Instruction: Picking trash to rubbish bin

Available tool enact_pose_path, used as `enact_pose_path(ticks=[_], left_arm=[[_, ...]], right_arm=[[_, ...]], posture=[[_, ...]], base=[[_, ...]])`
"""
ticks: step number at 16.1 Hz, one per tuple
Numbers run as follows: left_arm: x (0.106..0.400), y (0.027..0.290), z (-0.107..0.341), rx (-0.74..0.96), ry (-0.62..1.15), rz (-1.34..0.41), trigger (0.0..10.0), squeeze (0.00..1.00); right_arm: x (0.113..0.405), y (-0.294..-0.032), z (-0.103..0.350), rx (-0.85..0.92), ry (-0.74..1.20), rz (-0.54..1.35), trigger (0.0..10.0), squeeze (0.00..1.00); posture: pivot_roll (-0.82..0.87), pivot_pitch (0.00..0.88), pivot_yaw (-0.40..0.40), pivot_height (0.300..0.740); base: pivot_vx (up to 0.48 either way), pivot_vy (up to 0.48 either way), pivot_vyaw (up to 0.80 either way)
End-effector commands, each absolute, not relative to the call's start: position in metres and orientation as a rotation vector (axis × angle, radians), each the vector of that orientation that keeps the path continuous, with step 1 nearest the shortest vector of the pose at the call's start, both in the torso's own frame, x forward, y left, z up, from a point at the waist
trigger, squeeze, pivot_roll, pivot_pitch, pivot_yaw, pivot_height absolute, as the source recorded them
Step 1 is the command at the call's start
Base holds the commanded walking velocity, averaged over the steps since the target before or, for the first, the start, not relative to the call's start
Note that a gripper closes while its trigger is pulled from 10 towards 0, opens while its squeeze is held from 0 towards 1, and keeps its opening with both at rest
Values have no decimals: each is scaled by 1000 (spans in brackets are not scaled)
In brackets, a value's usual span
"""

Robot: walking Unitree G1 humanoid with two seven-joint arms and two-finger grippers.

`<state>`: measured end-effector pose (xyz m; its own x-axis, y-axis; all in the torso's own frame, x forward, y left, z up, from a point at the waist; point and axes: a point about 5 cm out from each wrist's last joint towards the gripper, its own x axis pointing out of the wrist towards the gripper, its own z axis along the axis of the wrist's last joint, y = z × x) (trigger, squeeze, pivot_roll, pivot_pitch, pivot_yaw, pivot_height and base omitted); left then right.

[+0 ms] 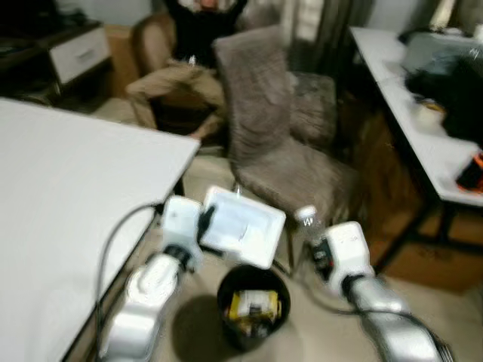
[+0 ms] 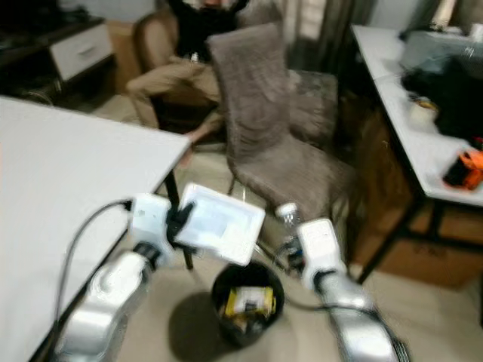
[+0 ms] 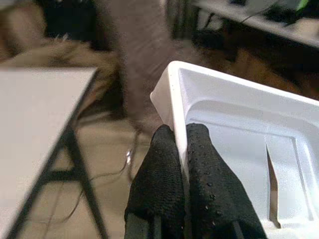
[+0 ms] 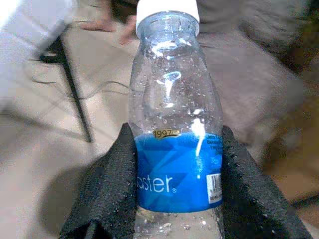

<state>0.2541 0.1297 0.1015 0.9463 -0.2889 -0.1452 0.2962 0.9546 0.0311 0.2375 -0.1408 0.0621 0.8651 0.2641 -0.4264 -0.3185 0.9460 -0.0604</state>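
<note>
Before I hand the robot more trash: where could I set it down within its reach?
The white table on the robot's left is bare. The right-hand table is crowded with dark clutter. The bin already holds trash; the left gripper holds a white tray over it, the right gripper a bottle.

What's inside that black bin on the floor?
The black bin holds something yellow, likely a crumpled packet. Whatever lies beneath it is hidden. The white tray in the left hand overlaps its rim.
</note>
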Motion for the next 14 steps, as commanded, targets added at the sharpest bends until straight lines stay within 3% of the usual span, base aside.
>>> enact_pose_path(ticks=[1, 6, 10, 14], left_arm=[[254, 127, 104, 43, 138, -293, 10000, 0], [245, 141, 108, 140, 141, -242, 10000, 0], [244, 154, 120, 275, 115, -254, 10000, 0], [241, 158, 124, 280, 125, -274, 10000, 0]], right_arm=[[238, -148, 59, -154, 446, 294, 10000, 0], [257, -145, 25, -261, 459, 348, 10000, 0], [295, -140, 25, -268, 430, 369, 10000, 0], [317, -137, 33, -195, 411, 354, 10000, 0]], posture=[[-176, 16, -76, 740], [-124, 110, -78, 740], [-97, 166, -78, 740], [-77, 191, -63, 740]], base=[[0, 0, 0], [0, 0, 0], [0, 0, 0], [0, 0, 0]])
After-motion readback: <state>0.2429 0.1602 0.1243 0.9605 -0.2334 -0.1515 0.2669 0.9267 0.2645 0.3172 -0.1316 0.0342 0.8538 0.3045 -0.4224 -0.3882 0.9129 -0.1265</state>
